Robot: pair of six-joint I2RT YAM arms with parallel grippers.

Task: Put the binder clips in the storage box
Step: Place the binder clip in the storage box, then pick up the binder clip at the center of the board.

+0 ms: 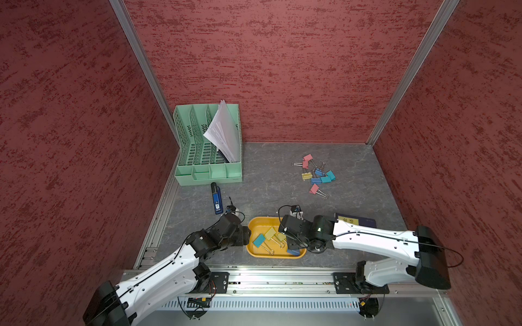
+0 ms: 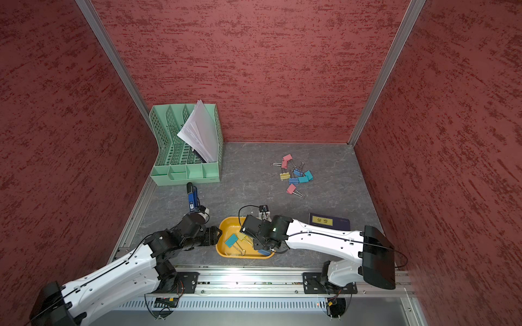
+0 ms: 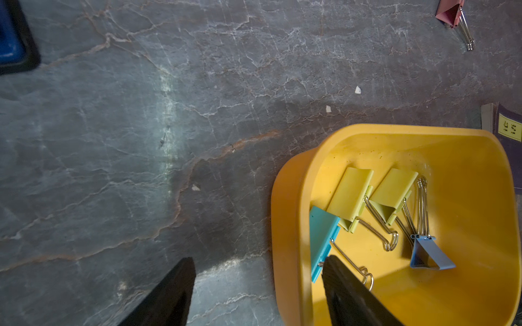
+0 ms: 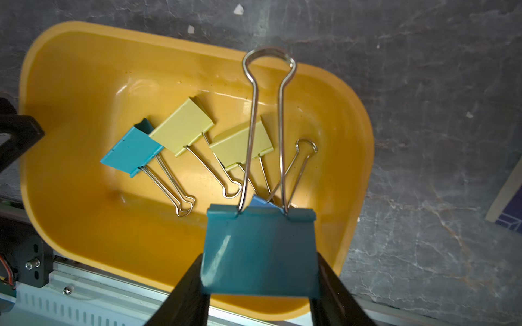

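- In both top views the right arm's wrist is covering the right gripper. Only its wrist view is showing it pinching a teal clip by the ends of the body.
- That held clip is hanging over the box, with its wire handles pointing straight ahead of the gripper, across the box's short side.
- A blue clip is hiding almost wholly behind the held one in the right wrist view.
- The left gripper is standing spread and gripping nothing — one finger inside the box's left wall, the other over the worktop.
- The box is lying near the front rail with its long axis along it. Inside, a second teal clip and two yellow clips are lying flat, handles slanting railward.
- The loose clips are sitting close together at back right — too tangled to count.
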